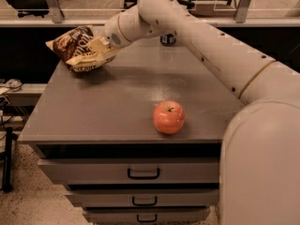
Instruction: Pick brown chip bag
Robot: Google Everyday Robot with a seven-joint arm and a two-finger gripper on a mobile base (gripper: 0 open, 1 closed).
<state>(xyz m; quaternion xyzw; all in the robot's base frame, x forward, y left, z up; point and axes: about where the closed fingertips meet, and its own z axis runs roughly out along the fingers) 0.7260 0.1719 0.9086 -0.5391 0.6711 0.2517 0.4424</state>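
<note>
The brown chip bag (70,42) is dark brown with cream ends and white lettering. It hangs tilted over the back left corner of the grey table (117,107), with a shadow on the tabletop under it. My gripper (92,53) reaches in from the right and is shut on the bag's right end. One cream finger (86,55) lies across the bag's front. The arm (197,36) stretches diagonally over the back of the table.
A red apple (169,117) stands near the table's front edge, right of the middle. A small dark object (168,39) sits at the back, partly hidden behind the arm. Drawers (143,172) are below the tabletop. The robot's body (262,163) fills the right side.
</note>
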